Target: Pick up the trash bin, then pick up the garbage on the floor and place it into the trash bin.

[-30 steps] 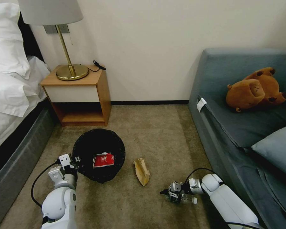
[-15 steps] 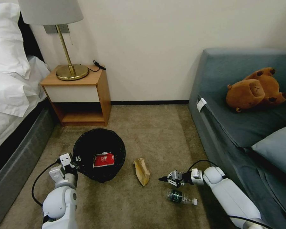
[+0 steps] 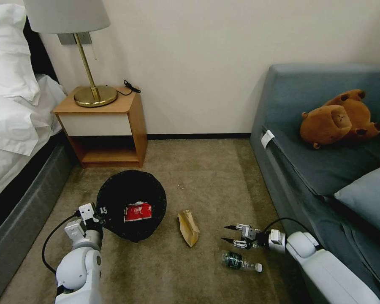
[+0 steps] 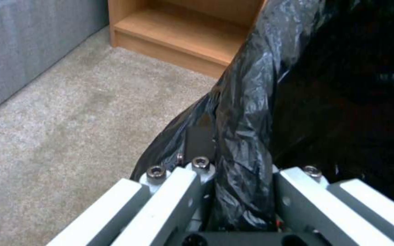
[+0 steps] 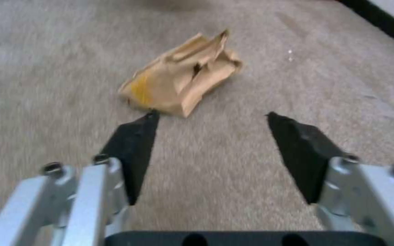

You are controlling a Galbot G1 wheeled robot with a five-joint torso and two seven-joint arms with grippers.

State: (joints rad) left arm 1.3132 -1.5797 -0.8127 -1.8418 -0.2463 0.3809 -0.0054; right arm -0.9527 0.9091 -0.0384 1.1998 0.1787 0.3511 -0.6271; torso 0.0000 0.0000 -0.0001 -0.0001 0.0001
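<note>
Down on the tan carpet, the left gripper [image 3: 98, 213] pinches the round bin's crinkly black bag rim [image 4: 247, 112] to keep it near; the right gripper [image 3: 230, 234] hangs wide open, facing the crumpled yellow-brown snack packet [image 5: 181, 77] beside the small clear green-label bottle [image 3: 240, 261]

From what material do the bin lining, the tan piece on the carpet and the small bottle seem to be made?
The trash bin lining looks like thin glossy black plastic film: it is crinkled and catches light where the left gripper pinches it. The tan scrap seems to be matte paper, with sharp folds and creases. The bottle appears to be clear plastic with a green label, though it is small here.
</note>
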